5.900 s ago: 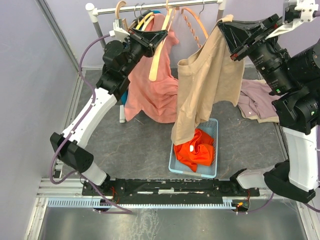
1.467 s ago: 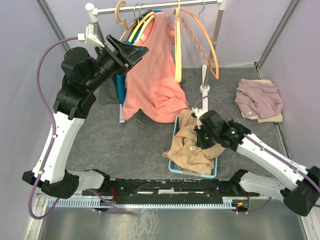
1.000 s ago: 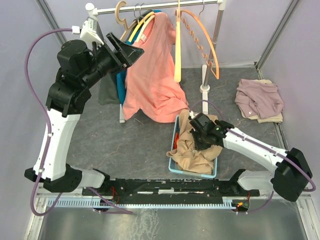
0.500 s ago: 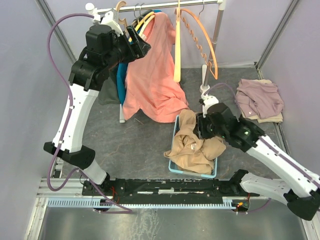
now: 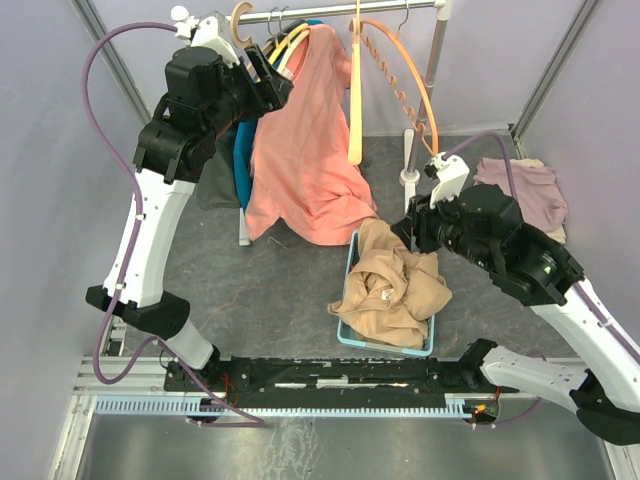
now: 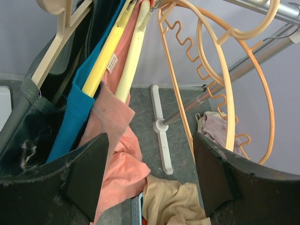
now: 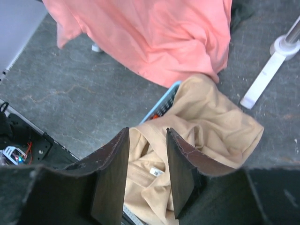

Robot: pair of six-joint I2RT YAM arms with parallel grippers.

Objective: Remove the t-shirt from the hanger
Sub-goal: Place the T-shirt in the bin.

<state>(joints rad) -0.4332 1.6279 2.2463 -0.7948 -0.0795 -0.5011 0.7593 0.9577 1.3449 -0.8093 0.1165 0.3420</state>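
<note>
Right gripper (image 7: 146,133) hangs over the basket with its fingers parted and nothing between them, the two dark pads (image 7: 111,173) well clear of the cloth underneath. Straight below it lies the tan t-shirt (image 5: 392,290), crumpled and off any hanger, heaped into the light-blue basket (image 5: 385,346) and spilling over its far rim onto the grey floor. From where I stand the right arm reaches in from the right side, its wrist above the basket's far corner.

Up at the rack, the left gripper (image 6: 149,140) is spread wide and empty, pointed in among the hanging clothes near the rail (image 5: 340,10). Just ahead of it a salmon t-shirt (image 5: 305,150) hangs from the rail among the yellow hangers (image 6: 105,61), its hem drooping down to touch the tan shirt at the basket's edge. A teal garment (image 6: 77,108) and a dark one (image 6: 28,126) hang to the left of it. To the right, an orange hanger (image 5: 400,70) with a wavy bar hangs bare on the rail.

A mauve garment (image 5: 525,190) lies bunched on the floor by the right wall, apart from the basket.
</note>
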